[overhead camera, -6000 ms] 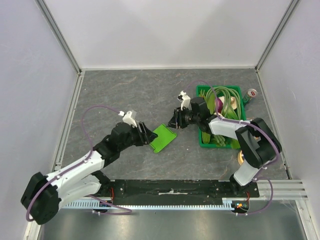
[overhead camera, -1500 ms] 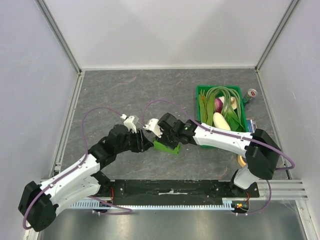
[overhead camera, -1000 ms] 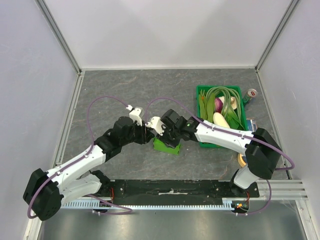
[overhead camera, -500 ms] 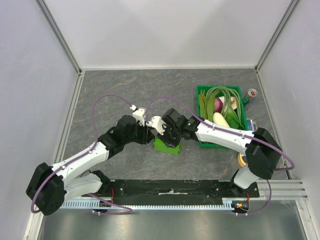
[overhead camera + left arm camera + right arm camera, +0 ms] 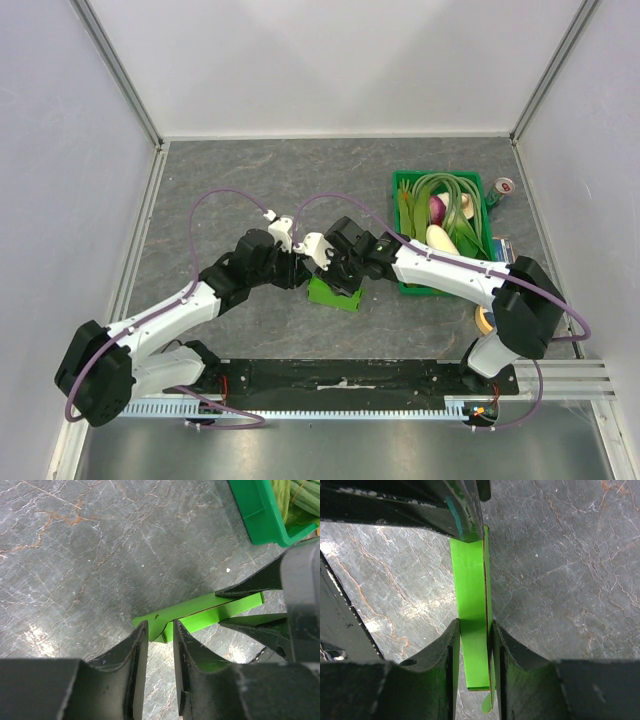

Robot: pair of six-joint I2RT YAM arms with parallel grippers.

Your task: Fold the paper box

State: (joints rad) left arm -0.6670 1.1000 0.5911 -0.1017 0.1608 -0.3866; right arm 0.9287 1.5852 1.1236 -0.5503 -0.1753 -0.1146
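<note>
Clamping paper box point(image 5: 470, 580), thin creased card

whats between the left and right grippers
The paper box: the left gripper is at one end, not yet clamping, the right gripper clamps the other, clearest in the right wrist view.

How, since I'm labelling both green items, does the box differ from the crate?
The box is bright lime card; the crate is darker green. The box is far smaller than the crate. The box is pinched in the right gripper; the crate holds vegetables, with no gripper on it. Both are green.
</note>
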